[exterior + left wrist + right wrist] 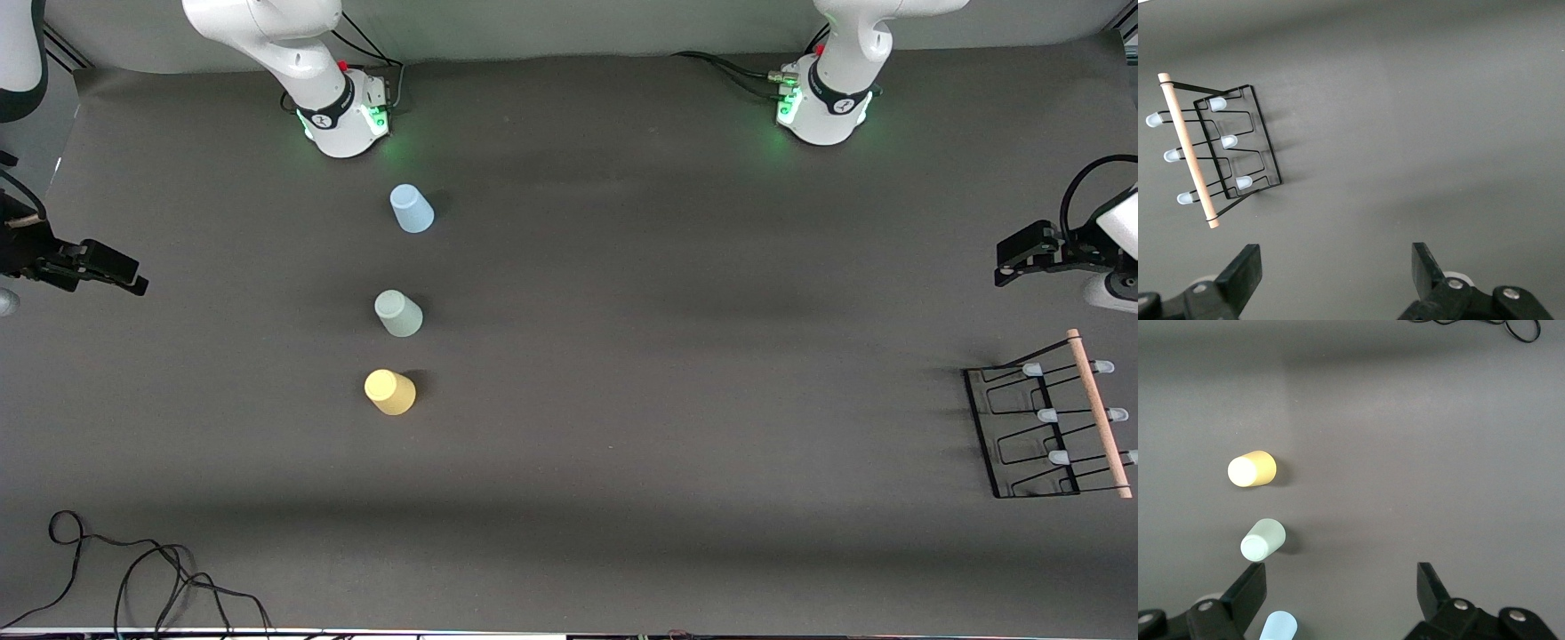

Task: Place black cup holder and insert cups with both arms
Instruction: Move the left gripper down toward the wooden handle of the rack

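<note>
On the table (622, 356), three cups (398, 313), black cup holder (1022, 436), both hands wide, no legible writing.

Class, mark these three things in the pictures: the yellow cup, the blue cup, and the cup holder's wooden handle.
yellow cup (389, 392), front view, on its side wall.
blue cup (412, 209), front view, on its side wall.
wooden handle (1100, 413), front view, on the middle of the rod atop the cup holder (987, 436).

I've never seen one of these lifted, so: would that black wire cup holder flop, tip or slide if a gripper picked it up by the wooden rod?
The black cup holder looks like stiff welded wire, so it probably keeps its shape. Being mostly open frame, it is likely light. Gripped off-centre on the wooden rod, it might swing or tilt.
</note>
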Available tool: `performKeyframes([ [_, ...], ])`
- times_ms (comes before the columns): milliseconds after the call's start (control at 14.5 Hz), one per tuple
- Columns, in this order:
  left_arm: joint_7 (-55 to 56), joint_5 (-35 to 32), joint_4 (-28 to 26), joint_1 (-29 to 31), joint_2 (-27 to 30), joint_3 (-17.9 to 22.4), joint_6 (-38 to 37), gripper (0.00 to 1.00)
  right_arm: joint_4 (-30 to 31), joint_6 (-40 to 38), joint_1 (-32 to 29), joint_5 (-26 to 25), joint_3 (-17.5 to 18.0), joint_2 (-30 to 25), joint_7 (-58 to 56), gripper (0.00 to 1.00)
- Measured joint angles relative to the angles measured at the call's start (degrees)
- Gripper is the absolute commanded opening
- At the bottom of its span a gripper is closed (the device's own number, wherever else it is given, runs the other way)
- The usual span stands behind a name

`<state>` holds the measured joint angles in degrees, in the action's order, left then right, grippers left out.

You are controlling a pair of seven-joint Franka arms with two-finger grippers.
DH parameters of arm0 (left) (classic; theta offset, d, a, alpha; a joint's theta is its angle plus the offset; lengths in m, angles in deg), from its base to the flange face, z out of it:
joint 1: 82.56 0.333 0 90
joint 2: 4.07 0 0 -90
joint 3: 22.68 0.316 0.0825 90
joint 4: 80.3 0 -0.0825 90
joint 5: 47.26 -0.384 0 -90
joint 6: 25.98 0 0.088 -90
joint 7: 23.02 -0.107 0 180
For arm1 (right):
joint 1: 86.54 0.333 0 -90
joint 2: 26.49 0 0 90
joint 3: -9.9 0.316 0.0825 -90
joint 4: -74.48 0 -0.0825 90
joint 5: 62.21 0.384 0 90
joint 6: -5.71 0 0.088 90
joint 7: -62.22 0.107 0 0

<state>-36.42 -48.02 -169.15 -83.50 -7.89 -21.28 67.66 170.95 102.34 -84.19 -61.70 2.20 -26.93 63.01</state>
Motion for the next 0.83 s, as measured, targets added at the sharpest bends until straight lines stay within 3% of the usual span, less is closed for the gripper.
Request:
performKeyframes([
  [825,0.0,-0.6,-0.8,0.3,-1.7,0.3,0.6,1.0,0.0,0.0,0.0,0.0,0.0,0.4,0.0,1.0],
])
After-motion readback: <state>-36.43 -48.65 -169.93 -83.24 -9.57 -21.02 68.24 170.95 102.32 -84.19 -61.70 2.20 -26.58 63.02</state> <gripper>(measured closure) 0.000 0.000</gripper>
